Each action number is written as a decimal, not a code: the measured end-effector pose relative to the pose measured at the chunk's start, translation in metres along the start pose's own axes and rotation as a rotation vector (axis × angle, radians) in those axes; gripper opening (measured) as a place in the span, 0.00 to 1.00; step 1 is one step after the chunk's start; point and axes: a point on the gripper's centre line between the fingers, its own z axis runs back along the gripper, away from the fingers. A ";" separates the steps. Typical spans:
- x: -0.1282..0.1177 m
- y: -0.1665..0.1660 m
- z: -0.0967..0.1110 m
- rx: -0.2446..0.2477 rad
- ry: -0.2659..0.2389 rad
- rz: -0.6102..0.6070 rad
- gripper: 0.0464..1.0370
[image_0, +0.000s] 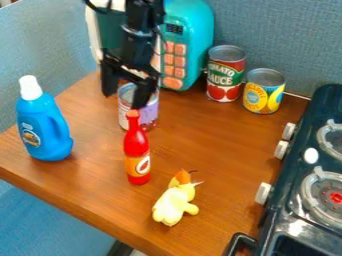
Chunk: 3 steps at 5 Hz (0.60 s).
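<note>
Black claw (123, 101), fingers apart, hangs by the purple-labelled can (150, 112); one finger overlaps it in view, contact undetermined. Can upright on worktop (200, 145), long axis vertical. Red bottle (136, 144), also upright, just camera-side of it.

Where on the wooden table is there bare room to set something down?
There's open wood between the red bottle and the stove, and at front left between the blue bottle and the yellow toy. The back is crowded: the teal microwave, the red can, the yellow can, and the gripper near another can.
</note>
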 end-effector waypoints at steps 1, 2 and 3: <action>-0.012 0.010 0.007 0.023 0.005 0.025 0.96; -0.015 0.014 0.007 0.014 0.001 0.035 0.96; -0.014 0.014 0.007 -0.005 -0.015 0.029 0.96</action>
